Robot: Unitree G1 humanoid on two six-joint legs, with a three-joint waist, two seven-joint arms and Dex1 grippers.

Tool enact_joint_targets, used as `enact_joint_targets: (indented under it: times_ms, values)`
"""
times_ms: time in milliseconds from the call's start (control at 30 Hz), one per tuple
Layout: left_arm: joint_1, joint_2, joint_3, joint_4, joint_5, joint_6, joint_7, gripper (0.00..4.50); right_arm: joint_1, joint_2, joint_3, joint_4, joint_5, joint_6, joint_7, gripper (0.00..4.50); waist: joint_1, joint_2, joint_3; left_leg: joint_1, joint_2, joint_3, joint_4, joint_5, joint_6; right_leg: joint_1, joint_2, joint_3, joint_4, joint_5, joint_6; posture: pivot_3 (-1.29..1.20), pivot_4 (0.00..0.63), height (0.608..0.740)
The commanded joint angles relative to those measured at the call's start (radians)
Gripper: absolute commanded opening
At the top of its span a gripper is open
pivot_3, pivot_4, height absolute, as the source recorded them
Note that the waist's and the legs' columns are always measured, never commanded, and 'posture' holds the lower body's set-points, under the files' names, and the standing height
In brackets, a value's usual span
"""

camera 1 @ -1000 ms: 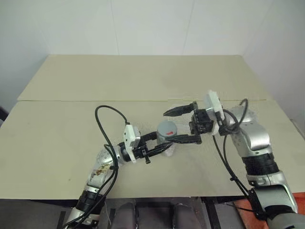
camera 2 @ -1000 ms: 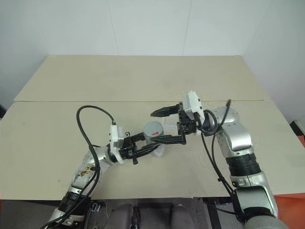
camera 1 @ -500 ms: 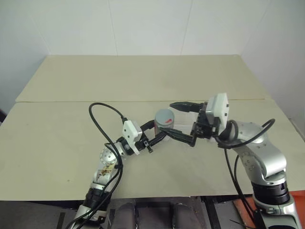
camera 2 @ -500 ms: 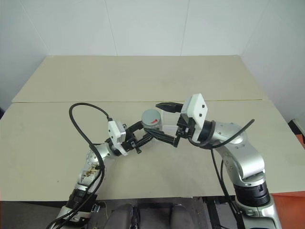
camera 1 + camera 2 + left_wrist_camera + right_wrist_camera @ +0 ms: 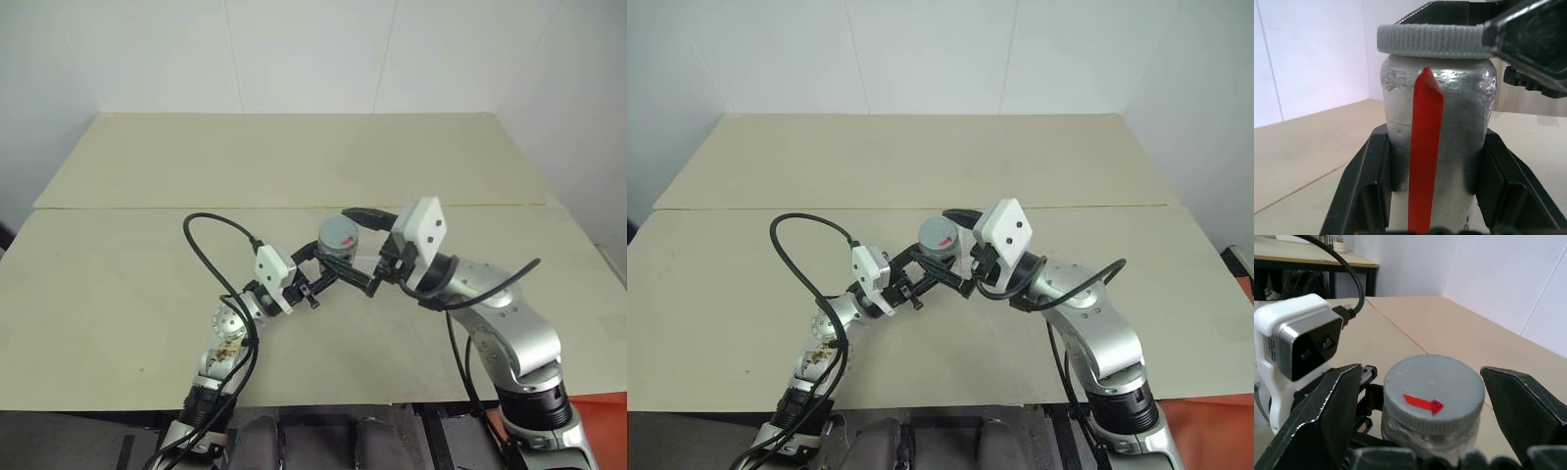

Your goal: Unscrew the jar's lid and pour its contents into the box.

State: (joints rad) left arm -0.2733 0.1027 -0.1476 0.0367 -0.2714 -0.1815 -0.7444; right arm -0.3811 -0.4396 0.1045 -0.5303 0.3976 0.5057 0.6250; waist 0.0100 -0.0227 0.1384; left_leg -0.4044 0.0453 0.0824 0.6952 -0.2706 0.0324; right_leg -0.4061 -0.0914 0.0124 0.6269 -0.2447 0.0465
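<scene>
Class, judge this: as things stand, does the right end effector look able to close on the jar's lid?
Probably yes. The right end effector is open, one finger on either side of the lid, not yet touching it. The left end effector grips the jar lower down.

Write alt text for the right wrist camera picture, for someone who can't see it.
A small jar with a grey ribbed lid, marked with a red arrow, sits between the two open black fingers of the right gripper, which flank the lid without touching it. The left gripper grips the jar from the left, on a beige table.
</scene>
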Motion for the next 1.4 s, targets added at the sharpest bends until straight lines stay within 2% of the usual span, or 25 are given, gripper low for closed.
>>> enact_joint_targets:
  times_ms: [33, 100, 167, 267, 300, 567, 700, 867, 1033, 1400]
  values:
    - [-0.012, -0.004, -0.002, -0.016, 0.003, -0.032, 0.009, 1.89, -0.012, 0.009, -0.013, -0.016, 0.002, -0.017, -0.014, 4.48, 0.0, 0.0, 0.0, 0.0, 0.0, 0.0, 0.0, 0.0, 0.0, 0.0, 0.0, 0.0, 0.0, 0.0, 0.0, 0.0, 0.15, 0.74]
    - [-0.011, -0.002, -0.002, -0.015, 0.003, -0.033, 0.01, 1.89, -0.011, 0.011, -0.012, -0.016, 0.003, -0.017, -0.013, 4.32, 0.0, 0.0, 0.0, 0.0, 0.0, 0.0, 0.0, 0.0, 0.0, 0.0, 0.0, 0.0, 0.0, 0.0, 0.0, 0.0, 0.15, 0.74]
    - [-0.009, 0.0, -0.004, -0.016, 0.003, -0.033, 0.011, 1.89, -0.009, 0.015, -0.011, -0.017, 0.003, -0.018, -0.014, 3.86, 0.0, 0.0, 0.0, 0.0, 0.0, 0.0, 0.0, 0.0, 0.0, 0.0, 0.0, 0.0, 0.0, 0.0, 0.0, 0.0, 0.15, 0.74]
    - [-0.006, 0.003, -0.007, -0.017, 0.001, -0.032, 0.012, 1.89, -0.008, 0.017, -0.01, -0.018, 0.003, -0.017, -0.021, 2.9, 0.0, 0.0, 0.0, 0.0, 0.0, 0.0, 0.0, 0.0, 0.0, 0.0, 0.0, 0.0, 0.0, 0.0, 0.0, 0.0, 0.15, 0.74]
    - [-0.005, 0.004, -0.008, -0.018, 0.001, -0.031, 0.011, 1.89, -0.008, 0.018, -0.01, -0.018, 0.003, -0.016, -0.024, 2.8, 0.0, 0.0, 0.0, 0.0, 0.0, 0.0, 0.0, 0.0, 0.0, 0.0, 0.0, 0.0, 0.0, 0.0, 0.0, 0.0, 0.15, 0.74]
    - [0.001, 0.022, -0.016, -0.034, -0.023, -0.011, -0.018, 1.89, -0.001, 0.008, -0.004, -0.004, 0.0, -0.024, -0.009, 2.8, 0.0, 0.0, 0.0, 0.0, 0.0, 0.0, 0.0, 0.0, 0.0, 0.0, 0.0, 0.0, 0.0, 0.0, 0.0, 0.0, 0.15, 0.74]
    - [0.01, 0.038, -0.022, -0.046, -0.043, 0.012, -0.045, 1.89, -0.009, -0.009, -0.019, 0.031, 0.042, -0.039, 0.069, 2.8, -0.001, 0.0, 0.0, 0.0, 0.0, 0.0, 0.0, 0.0, 0.0, 0.0, 0.0, 0.0, 0.0, 0.0, 0.0, 0.0, 0.15, 0.74]
    - [0.017, 0.047, -0.031, -0.061, -0.068, 0.028, -0.077, 1.89, -0.039, -0.079, -0.026, 0.11, 0.089, -0.097, 0.249, 2.8, 0.0, 0.0, 0.0, 0.0, 0.0, 0.0, 0.0, 0.0, 0.0, 0.0, 0.0, 0.0, 0.0, 0.0, 0.0, 0.0, 0.15, 0.74]
    - [0.015, 0.043, -0.038, -0.059, -0.071, 0.032, -0.093, 1.89, -0.111, -0.126, -0.015, 0.275, 0.126, -0.173, 0.477, 2.8, -0.001, 0.0, 0.0, 0.001, 0.0, 0.0, 0.0, 0.0, 0.0, 0.001, 0.0, 0.0, 0.0, 0.0, 0.0, 0.0, 0.15, 0.74]
    - [0.003, 0.038, -0.034, -0.055, -0.072, 0.039, -0.1, 1.89, -0.35, -0.07, 0.023, 0.683, 0.116, -0.344, 0.861, 2.8, -0.001, 0.0, 0.0, 0.001, 0.0, 0.0, 0.0, 0.0, 0.0, 0.0, 0.001, 0.0, 0.0, 0.0, 0.0, 0.0, 0.15, 0.74]
